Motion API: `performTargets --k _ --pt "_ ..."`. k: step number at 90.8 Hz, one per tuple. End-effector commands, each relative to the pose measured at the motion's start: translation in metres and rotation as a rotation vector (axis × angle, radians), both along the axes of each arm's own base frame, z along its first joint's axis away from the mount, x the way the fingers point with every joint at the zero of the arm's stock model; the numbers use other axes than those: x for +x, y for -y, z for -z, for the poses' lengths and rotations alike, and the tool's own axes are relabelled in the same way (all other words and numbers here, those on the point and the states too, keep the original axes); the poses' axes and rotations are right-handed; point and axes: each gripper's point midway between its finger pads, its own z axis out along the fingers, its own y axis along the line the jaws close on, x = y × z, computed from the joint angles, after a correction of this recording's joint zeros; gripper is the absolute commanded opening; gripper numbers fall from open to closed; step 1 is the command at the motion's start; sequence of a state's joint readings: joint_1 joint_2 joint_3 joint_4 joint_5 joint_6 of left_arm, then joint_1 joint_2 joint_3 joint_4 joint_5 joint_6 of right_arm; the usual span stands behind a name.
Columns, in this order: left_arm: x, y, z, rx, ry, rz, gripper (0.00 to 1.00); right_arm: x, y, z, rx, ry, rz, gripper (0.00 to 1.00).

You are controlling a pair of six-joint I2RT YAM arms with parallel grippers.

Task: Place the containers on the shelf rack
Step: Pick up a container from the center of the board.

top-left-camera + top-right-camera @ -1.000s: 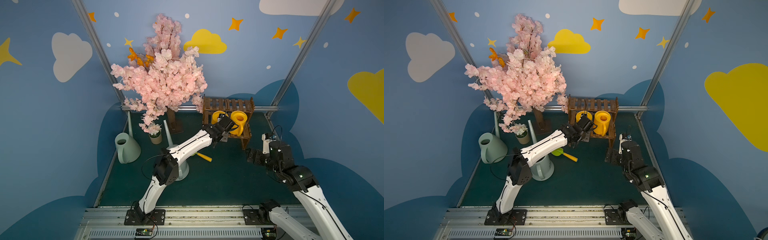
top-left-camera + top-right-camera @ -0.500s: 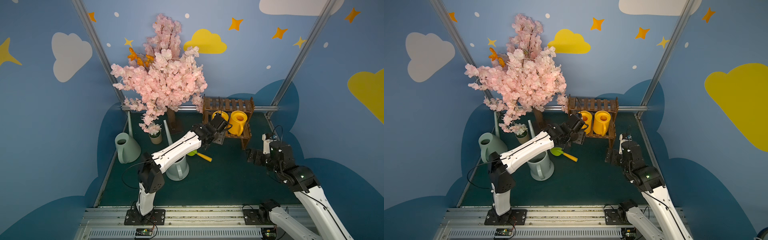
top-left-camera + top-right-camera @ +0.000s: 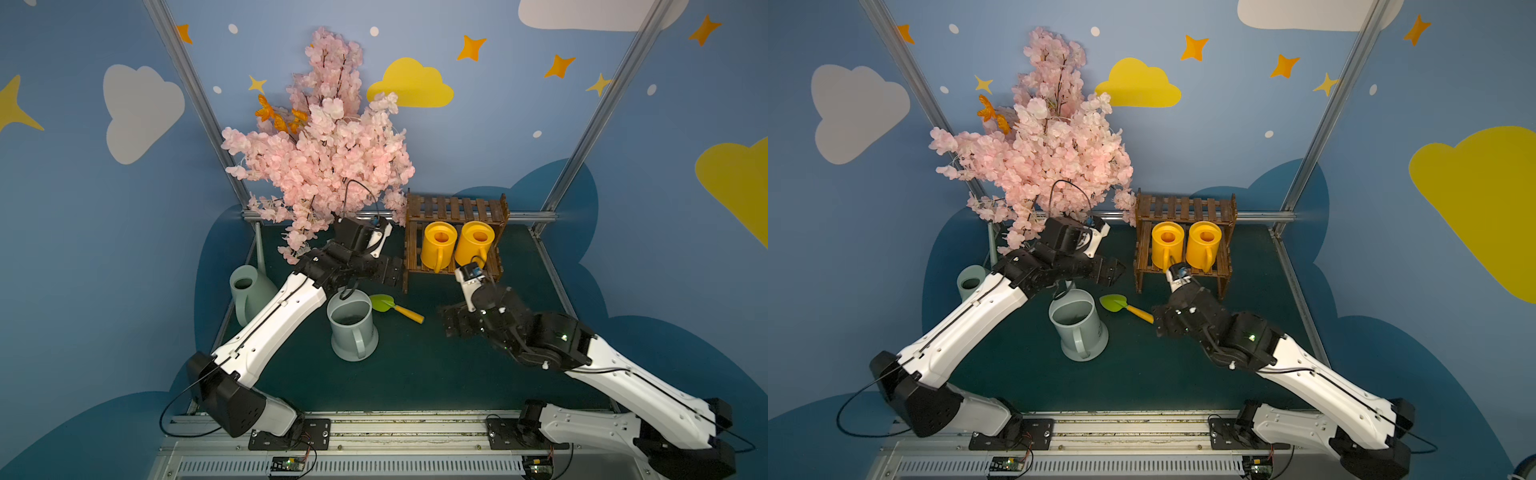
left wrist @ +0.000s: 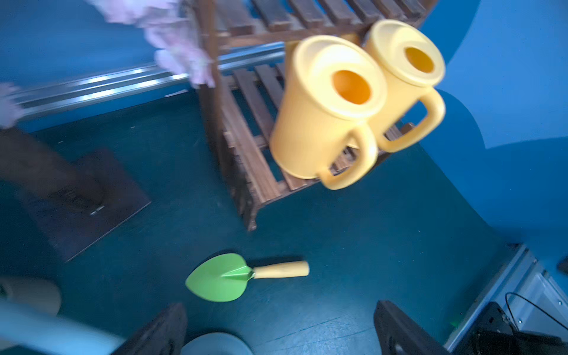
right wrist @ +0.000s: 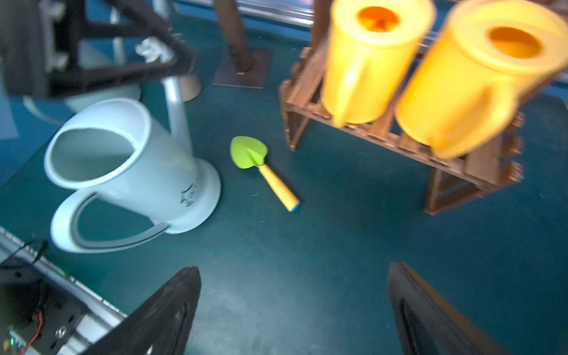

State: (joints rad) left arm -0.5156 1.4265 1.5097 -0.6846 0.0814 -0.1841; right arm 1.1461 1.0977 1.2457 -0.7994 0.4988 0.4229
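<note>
Containers are found in two places: two on the surface and two on the rack. At the far left, the green-grey can [image 3: 249, 293] is set on the green surface [image 3: 415, 374] close to the side wall, with its long thin spout raised toward the back. Next, the left hand [image 3: 390, 272] is held above the surface, just beside the front left post of the shelf rack [image 3: 455, 205]. In the left wrist view its fingers [image 4: 163, 332] are seen spread wide and nothing is held between them. Under this arm the blue-grey can [image 3: 351, 326] is stood upright on the surface, with its handle turned to the front. The green trowel [image 3: 392, 306] is laid flat between this can and the rack, and neither is touched by it. On the lower tier of the rack the left yellow can [image 3: 438, 245] and the right yellow can [image 3: 476, 243] are placed side by side, with a narrow gap between them, handles to the front. In front of the rack the right hand [image 3: 452, 322] is held over the surface, likewise opened wide and empty.
</note>
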Motion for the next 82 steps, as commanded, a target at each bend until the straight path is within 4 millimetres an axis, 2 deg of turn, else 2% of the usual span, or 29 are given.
performTargets --k 1,7,13,21,34,44,65,82 --pt "-0.01 -0.03 -0.033 -0.083 0.069 0.017 1.0 -0.018 -0.053 -0.002 -0.042 0.096 -0.053 0.97" --pt "-0.007 -0.056 -0.035 -0.1 0.073 -0.039 1.0 -0.036 -0.089 0.009 -0.068 0.078 -0.13 0.97" --pt "-0.008 -0.07 -0.039 -0.134 0.069 -0.052 1.0 -0.047 -0.114 0.022 -0.076 0.037 -0.162 0.97" --pt "-0.009 -0.082 -0.04 -0.148 0.068 -0.073 1.0 -0.056 -0.14 0.034 -0.069 -0.015 -0.205 0.98" --pt "-0.012 -0.089 -0.038 -0.154 0.068 -0.085 1.0 -0.062 -0.168 0.049 -0.078 -0.044 -0.27 0.98" --pt "-0.015 -0.092 -0.037 -0.15 0.072 -0.094 1.0 -0.064 -0.177 0.06 -0.088 -0.072 -0.278 0.98" --pt "-0.017 -0.097 -0.032 -0.144 0.076 -0.113 1.0 -0.062 -0.181 0.073 -0.096 -0.106 -0.269 0.98" --pt "-0.016 -0.1 -0.031 -0.137 0.089 -0.129 1.0 -0.045 -0.183 0.093 -0.139 -0.118 -0.218 0.98"
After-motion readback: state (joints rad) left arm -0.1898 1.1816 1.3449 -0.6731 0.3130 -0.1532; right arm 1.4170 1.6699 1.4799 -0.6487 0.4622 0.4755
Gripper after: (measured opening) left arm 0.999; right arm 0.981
